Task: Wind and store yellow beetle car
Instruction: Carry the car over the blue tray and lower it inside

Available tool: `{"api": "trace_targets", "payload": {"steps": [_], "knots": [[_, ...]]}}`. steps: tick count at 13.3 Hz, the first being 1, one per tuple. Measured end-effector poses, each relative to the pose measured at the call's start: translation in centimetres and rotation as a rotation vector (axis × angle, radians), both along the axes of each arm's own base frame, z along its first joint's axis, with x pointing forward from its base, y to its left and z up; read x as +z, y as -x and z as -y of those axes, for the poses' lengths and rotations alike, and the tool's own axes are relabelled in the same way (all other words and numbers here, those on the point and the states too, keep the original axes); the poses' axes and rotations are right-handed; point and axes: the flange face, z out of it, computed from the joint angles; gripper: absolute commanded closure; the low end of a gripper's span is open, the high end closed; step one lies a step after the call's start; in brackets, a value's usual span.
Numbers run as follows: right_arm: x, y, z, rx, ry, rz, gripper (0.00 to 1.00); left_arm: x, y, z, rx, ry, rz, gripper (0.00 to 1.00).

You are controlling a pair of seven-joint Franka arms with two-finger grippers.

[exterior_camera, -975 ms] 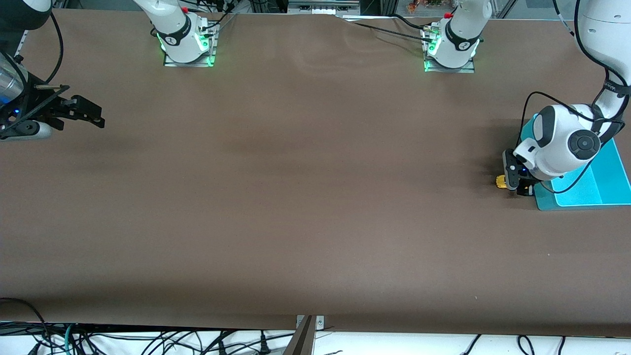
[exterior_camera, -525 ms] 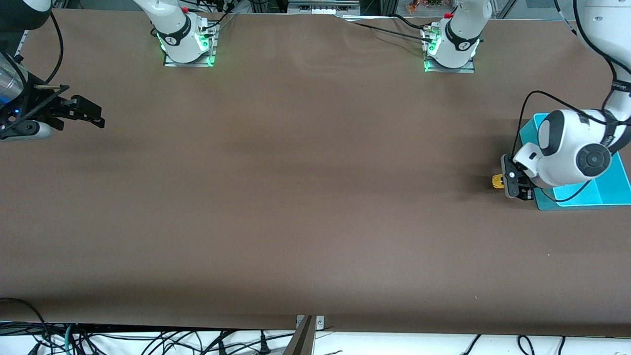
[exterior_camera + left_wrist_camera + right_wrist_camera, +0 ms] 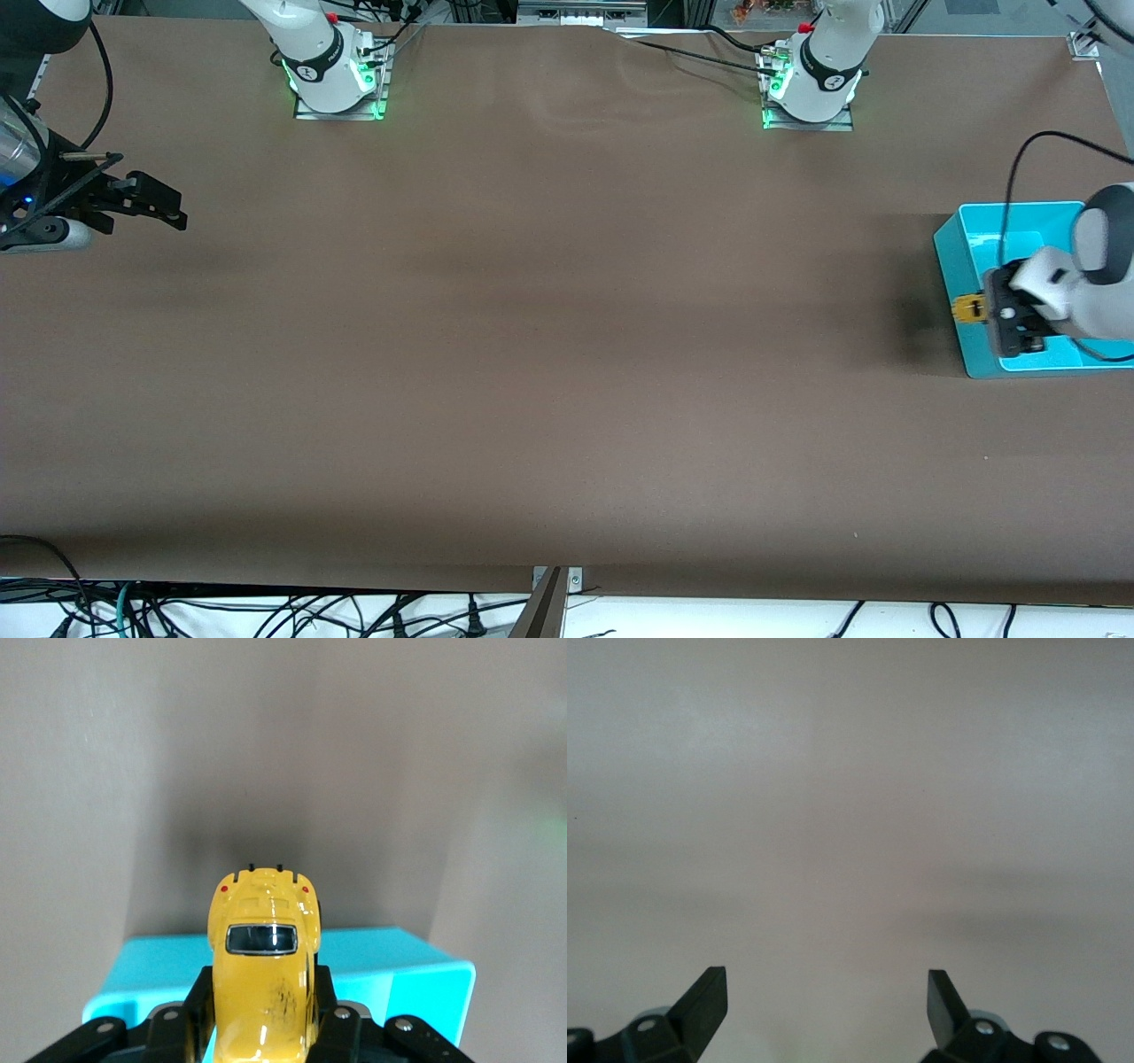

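Note:
The yellow beetle car [image 3: 967, 308] hangs in the air, clamped between the black fingers of my left gripper [image 3: 980, 310], which is shut on it. It hovers over the rim of the turquoise bin [image 3: 946, 241] at the left arm's end of the table. In the left wrist view the yellow beetle car [image 3: 266, 957] sticks out past the left gripper [image 3: 264, 997], with the bin's wall [image 3: 399, 979] just below it. My right gripper [image 3: 164, 206] waits open over bare table at the right arm's end, and the right gripper [image 3: 827, 992] has nothing between its fingers.
Brown table surface [image 3: 549, 337] spreads between the two arms. The arm bases [image 3: 337, 80] stand along the edge farthest from the front camera. Cables hang below the table's near edge.
My left gripper has lifted the car off the table beside the bin and carried it toward the left arm's end, over the bin's rim. The right arm has not moved.

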Motion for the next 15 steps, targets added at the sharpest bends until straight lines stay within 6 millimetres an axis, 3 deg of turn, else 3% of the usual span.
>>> {"api": "trace_targets", "payload": {"steps": [4, 6, 9, 10, 12, 15], "knots": [[0.0, 0.0, 0.8, -0.015, 0.0, -0.001, 0.0, -1.0, 3.4, -9.7, -0.015, 0.014, -0.014, 0.81], [0.0, 0.0, 0.9, -0.015, 0.0, -0.001, 0.0, -3.3, 4.5, -12.2, -0.048, 0.015, 0.025, 0.81], [-0.1, 0.0, 0.9, -0.015, 0.0, -0.001, 0.0, -8.2, 6.5, -13.4, -0.067, 0.035, 0.088, 0.75], [-0.1, 0.0, 0.9, -0.016, 0.0, -0.001, 0.0, -9.6, 7.3, -13.6, -0.07, 0.04, 0.112, 0.63], [-0.1, 0.0, 0.9, -0.016, 0.0, -0.001, 0.0, -11.5, 8.6, -14.2, -0.072, 0.049, 0.141, 0.0], [-0.1, 0.0, 0.9, -0.016, 0.0, -0.001, 0.0, -12.3, 8.9, -14.6, -0.084, 0.055, 0.147, 0.0]]}}
